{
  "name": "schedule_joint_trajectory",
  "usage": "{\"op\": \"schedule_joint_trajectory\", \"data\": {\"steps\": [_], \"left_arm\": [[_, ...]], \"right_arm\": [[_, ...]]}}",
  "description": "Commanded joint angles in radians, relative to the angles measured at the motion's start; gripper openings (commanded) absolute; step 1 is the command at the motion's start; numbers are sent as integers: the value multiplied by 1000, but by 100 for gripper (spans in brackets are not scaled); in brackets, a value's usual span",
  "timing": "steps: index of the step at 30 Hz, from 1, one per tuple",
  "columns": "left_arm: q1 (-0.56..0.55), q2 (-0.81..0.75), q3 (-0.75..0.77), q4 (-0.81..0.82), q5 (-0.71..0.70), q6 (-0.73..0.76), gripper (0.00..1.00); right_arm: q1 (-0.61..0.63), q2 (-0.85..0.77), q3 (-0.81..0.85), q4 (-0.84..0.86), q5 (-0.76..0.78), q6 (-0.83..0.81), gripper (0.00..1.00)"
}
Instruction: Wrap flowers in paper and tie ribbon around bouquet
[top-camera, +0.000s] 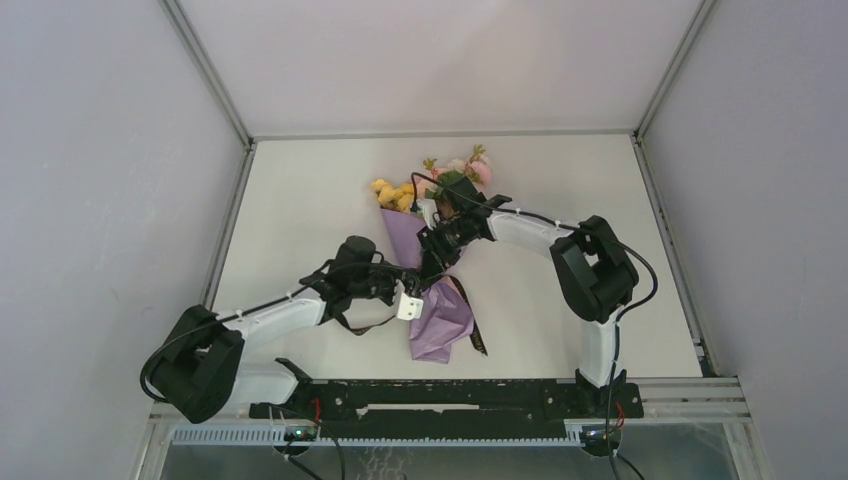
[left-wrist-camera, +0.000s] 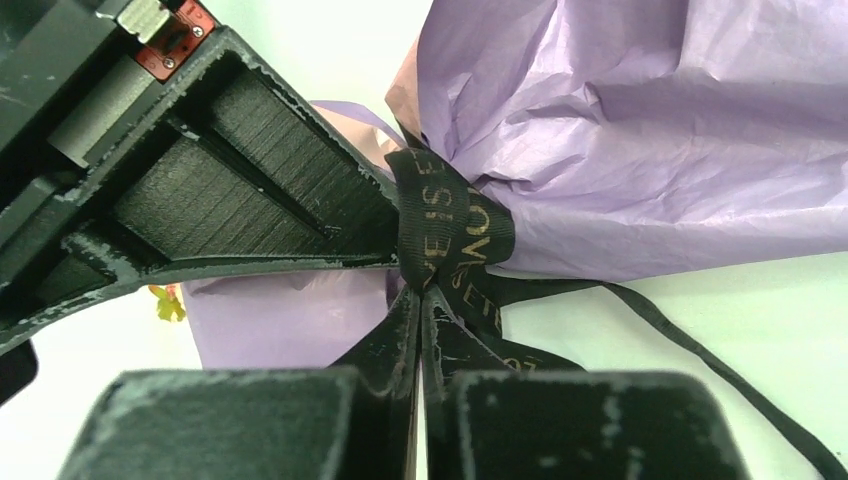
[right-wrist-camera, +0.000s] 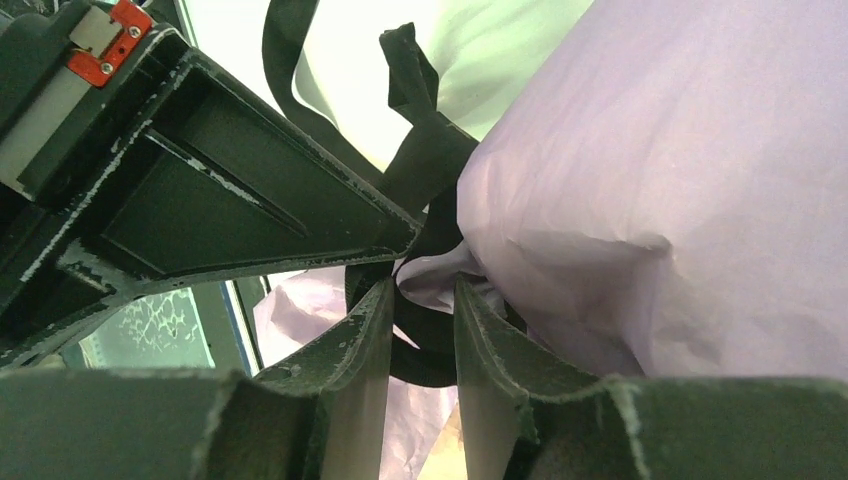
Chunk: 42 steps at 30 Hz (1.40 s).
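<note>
The bouquet lies in the middle of the table, its flowers (top-camera: 445, 178) pointing away from the arms and its purple paper (top-camera: 438, 322) flaring towards them. A black ribbon (left-wrist-camera: 452, 228) with gold lettering is knotted round the paper's (left-wrist-camera: 640, 130) pinched neck. My left gripper (left-wrist-camera: 420, 296) (top-camera: 422, 290) is shut, its tips pinching the ribbon just under the knot. From the other side, my right gripper (right-wrist-camera: 425, 287) (top-camera: 438, 254) straddles that neck, a fold of paper (right-wrist-camera: 640, 180) and a loop of ribbon (right-wrist-camera: 425, 175) between its fingers. The stems are hidden.
A loose ribbon tail (top-camera: 472, 328) trails over the table to the left of the paper, and another runs out to the right (left-wrist-camera: 700, 350). Each wrist view's top left is filled by the other gripper's black finger (left-wrist-camera: 200, 190) (right-wrist-camera: 200, 170). Enclosure walls and metal rails (top-camera: 232, 230) ring the table.
</note>
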Motion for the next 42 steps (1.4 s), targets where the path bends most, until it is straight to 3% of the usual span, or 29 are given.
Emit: {"op": "schedule_joint_trajectory", "data": {"steps": [1, 19, 25, 31, 35, 42], "left_arm": [[6, -35, 26, -4, 14, -13, 0], [8, -66, 10, -163, 89, 103, 0], [8, -48, 10, -194, 126, 162, 10], [8, -21, 0, -187, 114, 205, 12], [7, -38, 15, -201, 93, 200, 30], [21, -174, 87, -383, 136, 129, 43]], "right_arm": [[18, -11, 18, 61, -15, 16, 37], [51, 36, 52, 45, -16, 39, 37], [41, 47, 64, 30, -27, 34, 37], [46, 50, 66, 27, -52, 30, 38], [43, 52, 70, 26, -55, 32, 38], [32, 57, 76, 24, -54, 35, 35]]}}
